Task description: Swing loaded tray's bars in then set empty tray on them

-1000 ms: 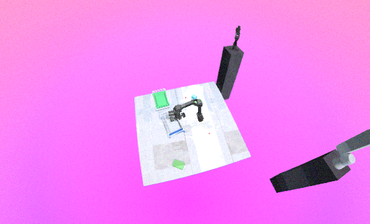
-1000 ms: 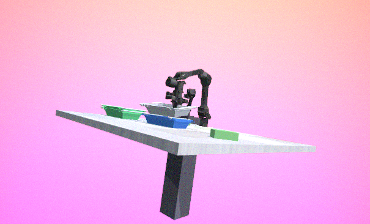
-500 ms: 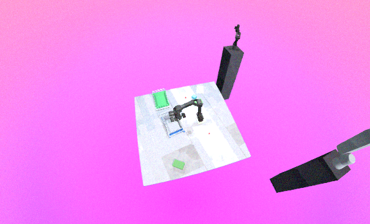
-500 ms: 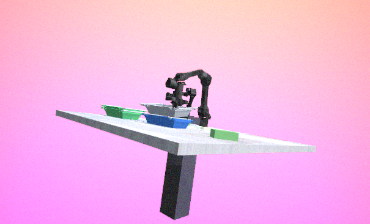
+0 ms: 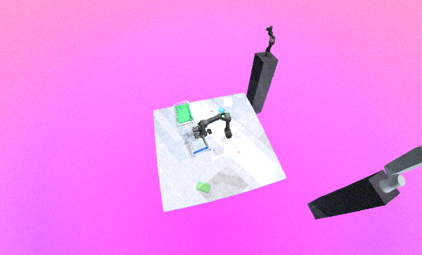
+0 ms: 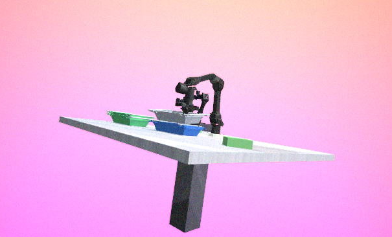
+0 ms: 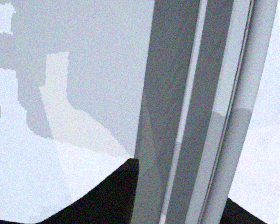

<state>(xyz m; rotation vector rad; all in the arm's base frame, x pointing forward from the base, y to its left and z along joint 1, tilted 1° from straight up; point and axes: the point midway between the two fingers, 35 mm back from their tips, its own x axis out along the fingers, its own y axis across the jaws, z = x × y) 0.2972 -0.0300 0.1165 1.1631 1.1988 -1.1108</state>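
- Above the blue tray (image 6: 176, 127), the gripper (image 6: 188, 107) is clamped on the far-right rim of the grey tray (image 6: 176, 116) and holds it in the air, clear of the table (image 6: 192, 152).
- Grey tray looks about level in the exterior view, its long axis lined up with the blue one below. My read: edge grip chosen so the body hangs free over the load and can come down flat.
- Blue tray is the loaded one, by its position under the carry; blocks inside are too small to make out. Wire bars (image 5: 190, 141) show as thin lines across that tray in the top view; whether both are fully swung in, can't tell.
- Wrist view: the grey tray's rim (image 7: 184, 116) running close past the lens, pale table beyond. Dark fingertips visible along the bottom, either side of the rim.
- Around: green tray (image 6: 129, 119) to the left of the blue one, just beside it, not under the carry path. Green block (image 6: 238, 142) near the front-right edge, well apart. Cyan block (image 5: 221, 110) by the arm's elbow, far side.
- Nothing obviously in the way of a straight descent. Risk as I judge it: an edge-held tray may tilt on release and slip past a bar.
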